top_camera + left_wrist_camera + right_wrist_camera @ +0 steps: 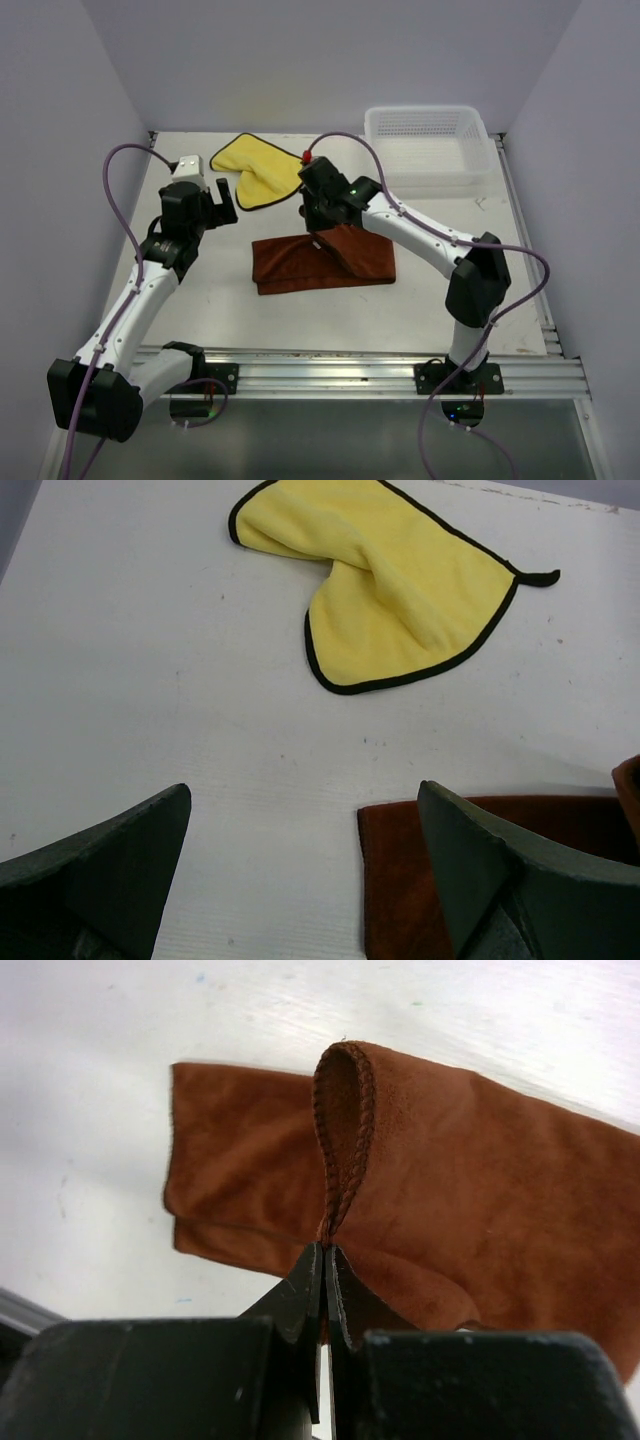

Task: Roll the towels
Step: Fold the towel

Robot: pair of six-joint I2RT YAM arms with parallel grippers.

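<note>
The rust-brown towel (300, 263) lies folded in a long strip at the middle of the table. My right gripper (327, 1250) is shut on its stitched edge, and that part (345, 1110) is lifted and curled over the rest of the cloth. The right gripper (318, 228) sits over the strip's upper middle. The yellow towel (258, 170) with dark edging lies crumpled behind it. My left gripper (300, 810) hangs open over bare table, its right finger (480, 870) above the brown towel's left end (395, 880), holding nothing.
A white mesh basket (430, 150) stands at the back right corner. Grey walls close in the table on three sides. A metal rail (350, 370) with both arm bases runs along the near edge.
</note>
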